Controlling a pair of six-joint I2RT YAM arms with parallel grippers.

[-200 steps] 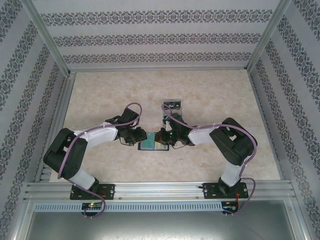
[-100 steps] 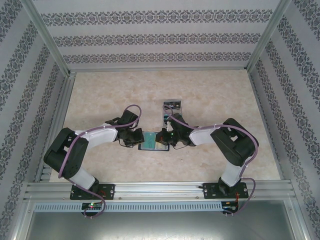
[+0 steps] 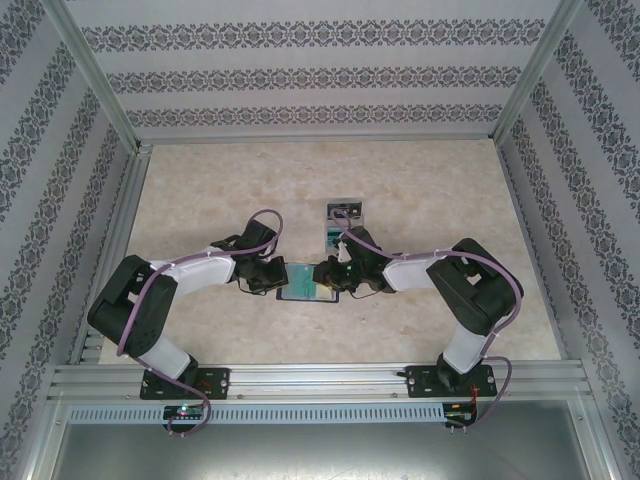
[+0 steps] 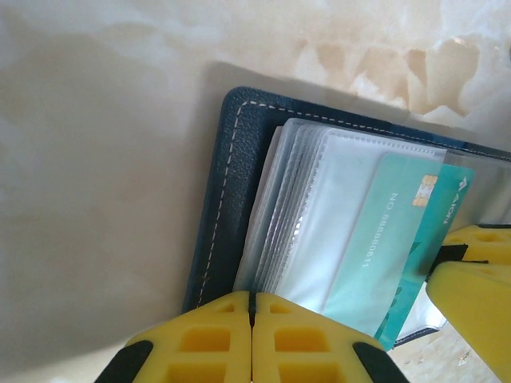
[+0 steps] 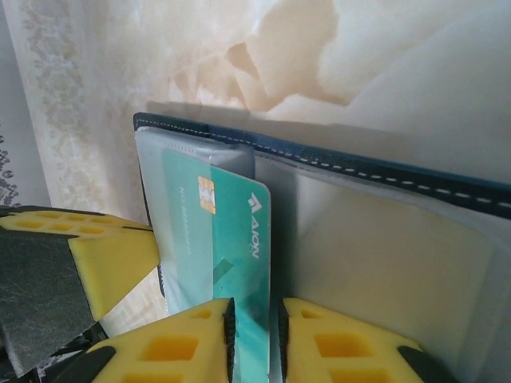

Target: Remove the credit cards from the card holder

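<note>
Centrally on the marble-patterned table (image 3: 200, 180) lies the open slate-blue card holder (image 3: 300, 297) (image 4: 231, 199) (image 5: 383, 171), clear sleeves fanned out; a teal-green card (image 3: 305, 284) (image 4: 399, 239) (image 5: 231, 247) juts halfway from one sleeve. The left gripper (image 3: 272, 276) (image 4: 251, 335) is clenched, pads flush together over the holder's edge. The right gripper (image 3: 326, 275) (image 5: 254, 335) straddles the teal-green card's free end, jaws narrowly parted; whether they press it I cannot tell. A small grey holder with cards (image 3: 342, 214) in it stands farther back.

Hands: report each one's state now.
Left hand: closed.
Right hand: around the teal card; grip cannot be told.
</note>
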